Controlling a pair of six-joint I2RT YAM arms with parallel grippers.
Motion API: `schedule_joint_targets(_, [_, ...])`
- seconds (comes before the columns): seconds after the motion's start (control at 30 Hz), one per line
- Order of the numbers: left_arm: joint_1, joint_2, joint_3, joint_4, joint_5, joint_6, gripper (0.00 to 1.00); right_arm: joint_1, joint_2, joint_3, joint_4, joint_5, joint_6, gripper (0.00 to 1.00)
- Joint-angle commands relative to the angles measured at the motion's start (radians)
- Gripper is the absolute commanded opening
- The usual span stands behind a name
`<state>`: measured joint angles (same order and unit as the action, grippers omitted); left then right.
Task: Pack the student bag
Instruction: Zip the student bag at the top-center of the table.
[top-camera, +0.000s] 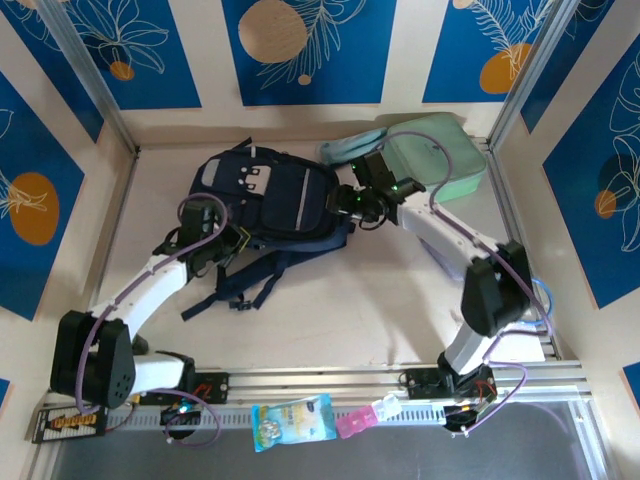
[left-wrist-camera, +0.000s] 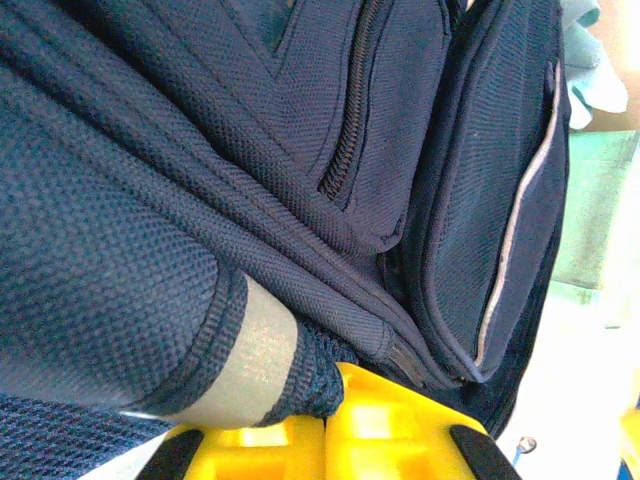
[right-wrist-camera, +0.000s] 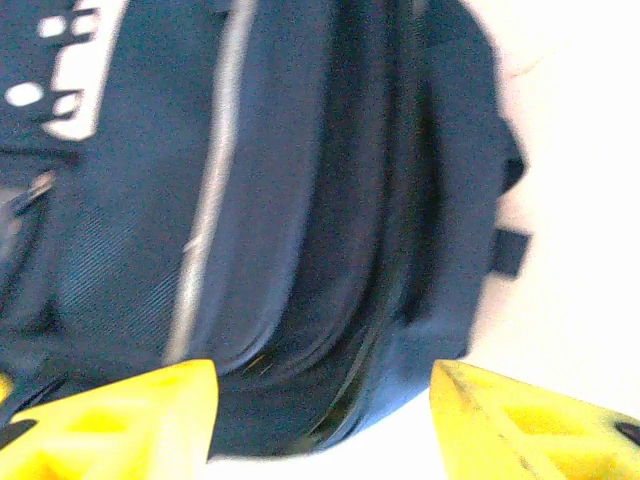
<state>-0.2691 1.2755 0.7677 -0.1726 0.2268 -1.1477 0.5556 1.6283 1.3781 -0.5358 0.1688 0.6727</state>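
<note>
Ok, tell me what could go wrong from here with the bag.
1. The left claw pinches only a fold of the backpack; it may slip off when pulled.
2. The open right claw is at the backpack's side; closing may catch fabric, not a zip pull.
3. Loose shoulder straps by the left arm could tangle.

Student bag (right-wrist-camera: 300, 200) blurred and edge-cropped in the right wrist view
</note>
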Motion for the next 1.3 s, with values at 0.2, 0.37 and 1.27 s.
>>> schedule_joint_targets(0.2, [-0.038, 0.036, 0.126, 0.056, 0.062, -0.058, 0.0, 0.321, 0.031, -0.016, 0.098, -0.002, -0.107, 0.43])
schedule_joint_targets(0.37, [-0.038, 0.034, 0.14, 0.05, 0.079, -0.071, 0.0, 0.373, 0.155, 0.038, 0.17, 0.036, -0.155, 0.34])
schedule_joint_targets(1.27, [-0.038, 0.071, 0.127, 0.088, 0.111, -0.119, 0.0, 0.348, 0.37, 0.225, 0.145, 0.305, -0.108, 0.28])
